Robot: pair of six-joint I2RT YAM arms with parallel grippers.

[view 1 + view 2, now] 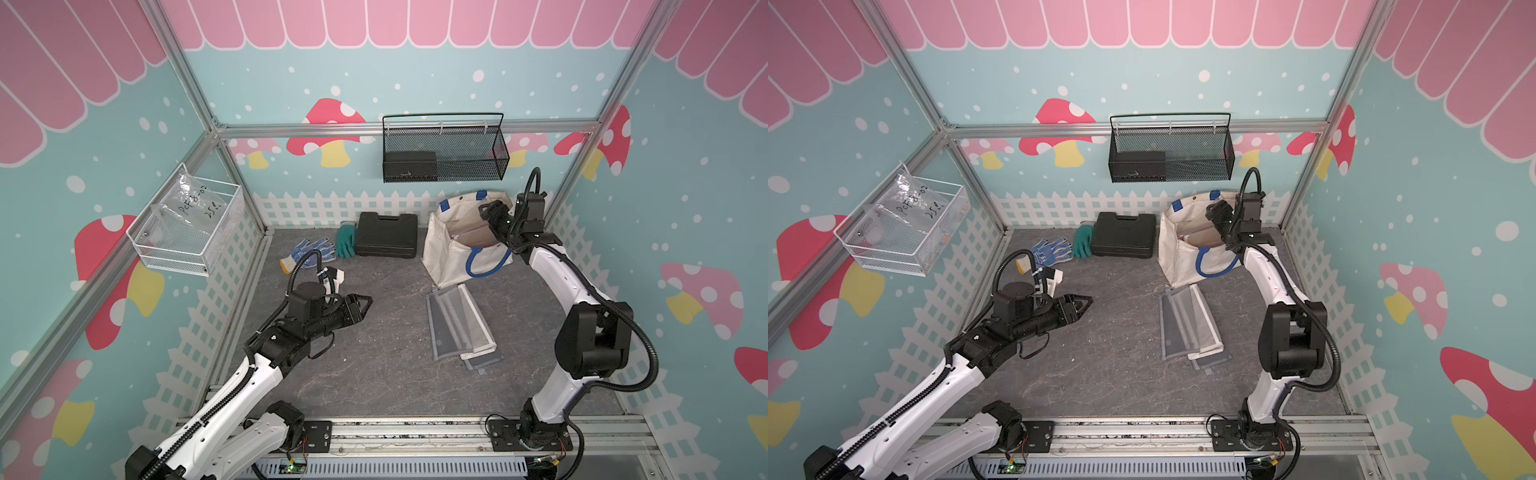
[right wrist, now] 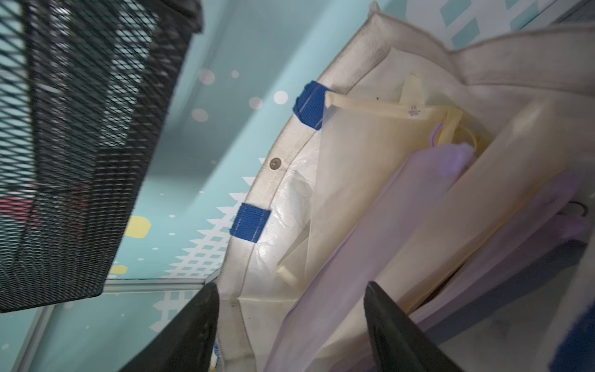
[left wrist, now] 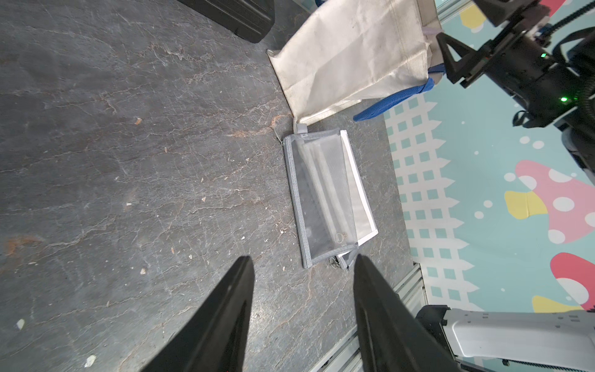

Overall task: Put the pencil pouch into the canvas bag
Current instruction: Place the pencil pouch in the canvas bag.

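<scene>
I see a black case (image 1: 387,235) at the back of the bench (image 1: 374,332), a green glove (image 1: 345,240) just beside it, and a blue-dotted glove (image 1: 309,251) next along.

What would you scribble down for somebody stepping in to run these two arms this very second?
Grippers: the left gripper is open and empty, hovering above the table. The right gripper is open and empty, poised at the mouth of the canvas bag.
Done: a cream pouch and a lilac pouch lie inside the bag.
Left: overlapping grey mesh pouches lie flat on the table in front of the bag, touched by neither arm; they probably go in next.
</scene>
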